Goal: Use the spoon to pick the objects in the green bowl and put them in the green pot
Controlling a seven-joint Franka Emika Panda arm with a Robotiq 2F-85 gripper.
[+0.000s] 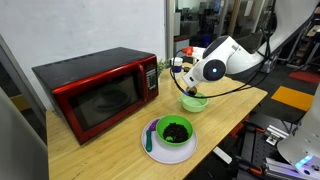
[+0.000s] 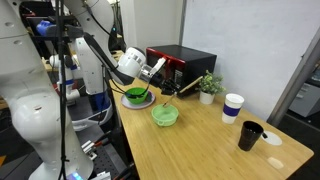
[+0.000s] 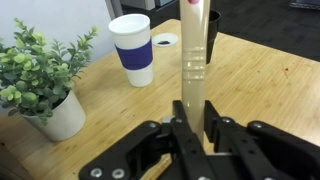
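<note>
My gripper (image 3: 194,124) is shut on the pale wooden spoon (image 3: 193,55), whose handle runs straight out between the fingers in the wrist view. In both exterior views the gripper (image 1: 184,82) (image 2: 166,84) hangs just above the light lime-green bowl (image 1: 194,102) (image 2: 165,115). The darker green pot (image 1: 175,134) (image 2: 136,96), dark inside, stands on a white plate beside the bowl. The bowl looks empty, and the spoon's end is visible.
A red microwave (image 1: 98,92) (image 2: 182,64) stands at the back of the wooden table (image 1: 110,152). A green-handled utensil (image 1: 150,138) lies on the pot's plate. A potted plant (image 3: 42,80) (image 2: 209,85), a white cup (image 3: 133,48) (image 2: 232,107) and a black cup (image 2: 250,135) stand nearby.
</note>
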